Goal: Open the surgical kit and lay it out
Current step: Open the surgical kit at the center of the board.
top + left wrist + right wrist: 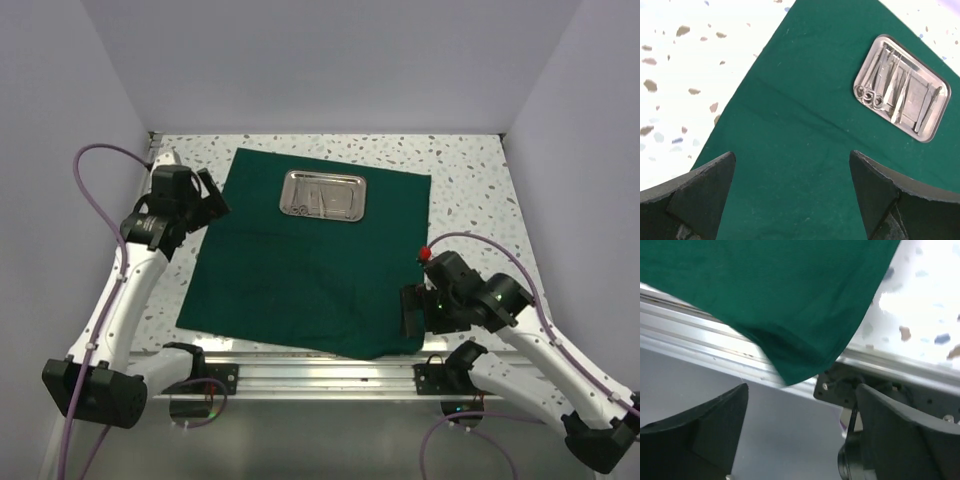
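The surgical kit's dark green cloth (300,270) lies spread flat on the speckled table. Its steel tray (322,194) sits on the cloth's far middle, with slim silver instruments (885,85) inside. My left gripper (210,195) hovers over the cloth's far left edge, open, with only green cloth (805,150) between its fingers and the tray (900,87) ahead to the right. My right gripper (412,312) is open beside the cloth's near right corner. In the right wrist view that corner (790,360) droops over the table's edge just above the empty gripper (801,387).
An aluminium rail (300,375) runs along the near table edge with both arm bases bolted to it. The right arm's mount (840,385) shows beside the cloth corner. White walls close in the left, back and right. Bare speckled tabletop (470,170) borders the cloth.
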`<state>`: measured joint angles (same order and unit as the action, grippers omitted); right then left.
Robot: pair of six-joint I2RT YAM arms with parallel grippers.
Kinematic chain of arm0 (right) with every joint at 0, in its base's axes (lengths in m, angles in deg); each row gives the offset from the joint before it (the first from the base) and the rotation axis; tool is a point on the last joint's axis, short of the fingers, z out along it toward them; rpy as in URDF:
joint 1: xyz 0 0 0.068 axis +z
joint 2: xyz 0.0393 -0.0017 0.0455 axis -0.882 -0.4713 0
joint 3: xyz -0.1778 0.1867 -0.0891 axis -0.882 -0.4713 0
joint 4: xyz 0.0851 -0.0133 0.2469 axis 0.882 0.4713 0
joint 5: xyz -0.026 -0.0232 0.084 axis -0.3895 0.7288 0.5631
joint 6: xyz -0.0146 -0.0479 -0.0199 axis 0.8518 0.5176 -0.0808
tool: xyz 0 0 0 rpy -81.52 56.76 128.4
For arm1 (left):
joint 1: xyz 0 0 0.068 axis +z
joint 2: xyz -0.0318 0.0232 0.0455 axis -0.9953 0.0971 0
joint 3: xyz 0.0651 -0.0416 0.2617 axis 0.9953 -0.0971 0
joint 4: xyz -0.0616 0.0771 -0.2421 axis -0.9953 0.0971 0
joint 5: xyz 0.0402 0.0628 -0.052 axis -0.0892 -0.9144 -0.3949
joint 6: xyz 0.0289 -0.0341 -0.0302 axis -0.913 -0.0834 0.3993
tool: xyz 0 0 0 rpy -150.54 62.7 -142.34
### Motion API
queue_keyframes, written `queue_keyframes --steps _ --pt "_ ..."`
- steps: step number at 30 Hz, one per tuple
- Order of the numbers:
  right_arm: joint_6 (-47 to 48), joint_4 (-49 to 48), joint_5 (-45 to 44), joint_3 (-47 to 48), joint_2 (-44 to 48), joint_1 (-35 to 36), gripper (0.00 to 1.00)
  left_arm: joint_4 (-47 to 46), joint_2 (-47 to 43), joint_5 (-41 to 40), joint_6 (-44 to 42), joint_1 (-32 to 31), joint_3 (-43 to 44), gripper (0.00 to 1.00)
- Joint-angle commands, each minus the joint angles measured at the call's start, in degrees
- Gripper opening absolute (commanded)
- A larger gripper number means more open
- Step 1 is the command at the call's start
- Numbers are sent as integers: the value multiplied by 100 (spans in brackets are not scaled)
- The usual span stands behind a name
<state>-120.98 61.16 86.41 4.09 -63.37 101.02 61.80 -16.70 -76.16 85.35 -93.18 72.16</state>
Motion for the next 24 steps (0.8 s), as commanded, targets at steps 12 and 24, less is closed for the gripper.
queue_keyframes --steps 12,24 --pt "-501 76 -746 1417 -1005 -2 98 333 -573 41 172 -83 -596 100" --pt "158 -1700 -377 2998 -4736 -2603 99 -1046 1930 480 -1428 461 554 100"
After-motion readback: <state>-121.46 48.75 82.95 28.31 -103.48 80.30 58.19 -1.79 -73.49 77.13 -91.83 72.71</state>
